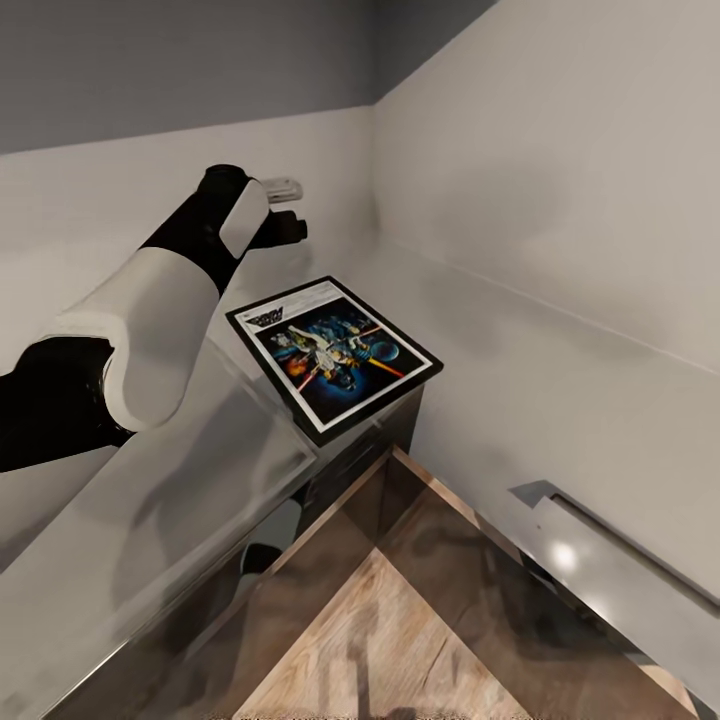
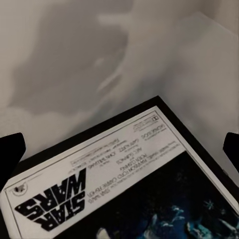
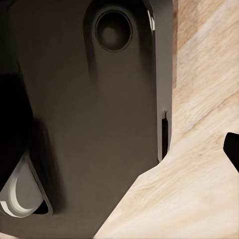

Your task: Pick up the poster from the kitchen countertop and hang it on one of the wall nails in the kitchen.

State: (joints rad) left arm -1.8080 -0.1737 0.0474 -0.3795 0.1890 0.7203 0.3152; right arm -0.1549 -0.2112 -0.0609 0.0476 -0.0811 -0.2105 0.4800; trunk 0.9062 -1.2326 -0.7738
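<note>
1. The left arm reaches over the countertop toward the back wall.
2. The left gripper hovers above the poster's far edge; its fingers are spread wide, pinching nothing.
3. The poster lies flat at the counter's inner corner, title strip toward the wall.
4. The right gripper hangs over the wooden floor; cannot tell whether it is spread or pressed together.
</note>
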